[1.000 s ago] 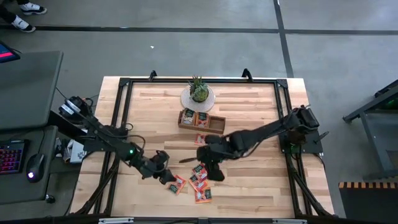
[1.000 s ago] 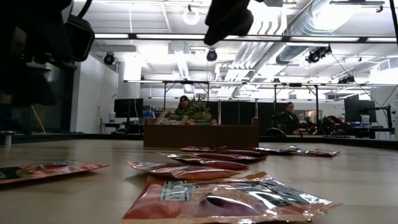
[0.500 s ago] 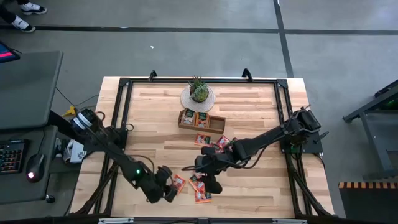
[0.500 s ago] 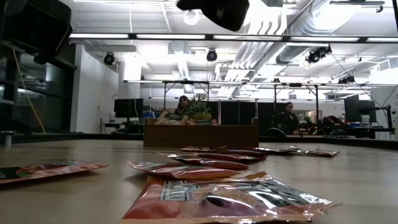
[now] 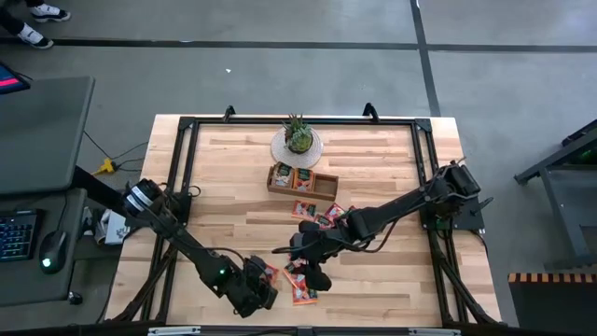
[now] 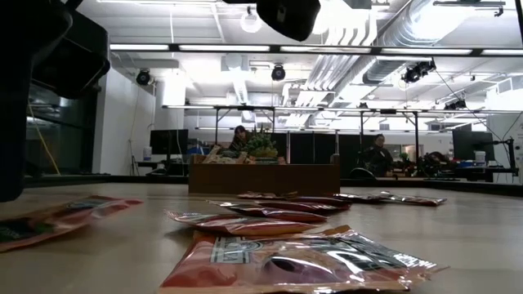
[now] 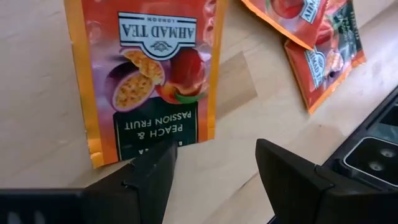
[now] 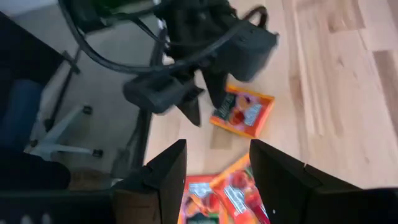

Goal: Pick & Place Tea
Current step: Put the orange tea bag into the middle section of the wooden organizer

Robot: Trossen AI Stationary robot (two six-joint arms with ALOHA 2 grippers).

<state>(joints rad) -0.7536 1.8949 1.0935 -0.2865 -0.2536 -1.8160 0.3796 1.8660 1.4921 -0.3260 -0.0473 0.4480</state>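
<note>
The left gripper [image 7: 214,165] is lining up on a peach and passion fruit sachet [image 7: 149,74] lying flat on the table [image 5: 373,149], on the side of the loose pile of tea sachets [image 5: 303,280] away from the wooden tray [image 5: 301,180]. To take it well, the fingers [image 7: 155,168] should probably be sliding over the sachet's near edge and pinching low (a flat foil packet offers little to bite on). The jaws are standing wide apart and empty, one fingertip just at the sachet's edge, touching or nearly so. The right gripper [image 8: 214,168] is hovering over the same pile, on the side away from the tray, jaws parted and holding nothing. A few sachets are already lying in the tray.
</note>
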